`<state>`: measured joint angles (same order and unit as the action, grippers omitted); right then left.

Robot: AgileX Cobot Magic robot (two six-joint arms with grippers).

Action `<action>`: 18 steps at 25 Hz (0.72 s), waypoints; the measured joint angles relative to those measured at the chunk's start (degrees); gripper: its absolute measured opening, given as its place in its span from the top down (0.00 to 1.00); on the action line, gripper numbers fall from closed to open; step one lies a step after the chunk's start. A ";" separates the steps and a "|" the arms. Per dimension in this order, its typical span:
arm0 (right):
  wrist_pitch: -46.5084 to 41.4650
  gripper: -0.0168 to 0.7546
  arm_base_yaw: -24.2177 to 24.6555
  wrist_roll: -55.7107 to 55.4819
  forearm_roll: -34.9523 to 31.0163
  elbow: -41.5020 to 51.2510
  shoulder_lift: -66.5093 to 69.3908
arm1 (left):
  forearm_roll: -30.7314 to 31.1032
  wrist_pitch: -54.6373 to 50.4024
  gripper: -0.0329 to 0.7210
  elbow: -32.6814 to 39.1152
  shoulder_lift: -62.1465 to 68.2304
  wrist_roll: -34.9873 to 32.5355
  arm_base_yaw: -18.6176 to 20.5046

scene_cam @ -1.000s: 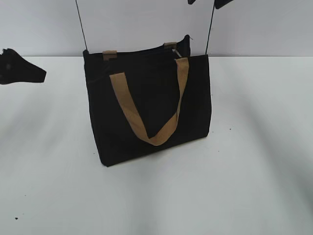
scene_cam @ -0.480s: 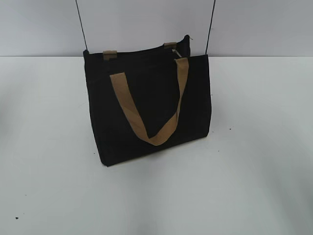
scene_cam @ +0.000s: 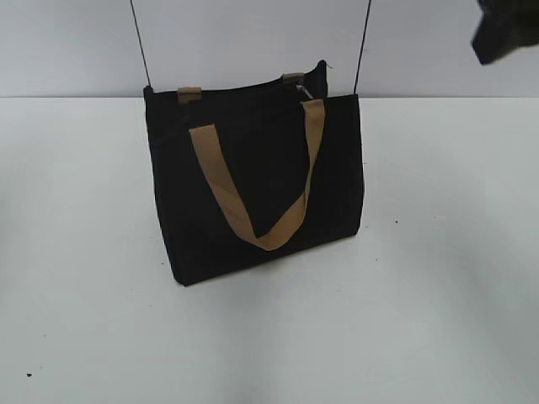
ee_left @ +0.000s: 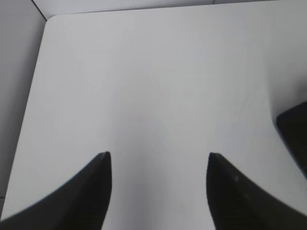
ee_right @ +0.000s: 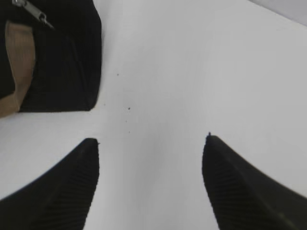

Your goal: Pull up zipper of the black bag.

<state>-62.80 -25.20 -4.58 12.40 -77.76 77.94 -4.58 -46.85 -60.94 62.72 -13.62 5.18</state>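
Note:
The black bag [scene_cam: 253, 185] stands upright in the middle of the white table [scene_cam: 438, 295], one tan handle [scene_cam: 253, 227] hanging down its front. The zipper runs along its top rim [scene_cam: 253, 91]; its small metal pull shows in the right wrist view [ee_right: 33, 12], at the bag's corner [ee_right: 62, 62]. My right gripper [ee_right: 152, 141] is open and empty over bare table to the right of the bag; it shows as a dark shape at the top right of the exterior view [scene_cam: 505, 34]. My left gripper [ee_left: 158, 160] is open and empty over bare table, with a bag corner [ee_left: 295, 129] at the right edge.
Two thin black lines [scene_cam: 139, 42] [scene_cam: 364, 42] rise behind the bag against the grey wall. The table's far left corner [ee_left: 48, 19] shows in the left wrist view. Small dark specks [ee_right: 128, 109] lie on the table beside the bag.
The left gripper has left the exterior view's left edge. The right gripper went out of the top, then came back in at the top right. The bag has not moved.

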 joint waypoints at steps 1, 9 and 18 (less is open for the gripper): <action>1.01 0.31 0.51 -0.11 -0.71 3.71 -3.16 | -0.41 0.08 0.33 2.59 -3.03 -0.20 0.00; 8.35 0.31 0.97 0.42 -4.09 28.18 -26.78 | -3.33 -1.60 0.33 19.88 -29.28 -0.38 0.00; 9.24 0.31 0.97 3.89 -9.47 46.32 -47.33 | -5.61 -10.78 0.33 28.13 -46.06 -0.43 0.00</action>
<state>-53.55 -24.22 -0.69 2.93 -31.44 30.61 -10.18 -57.63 -32.81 16.66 -14.05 5.18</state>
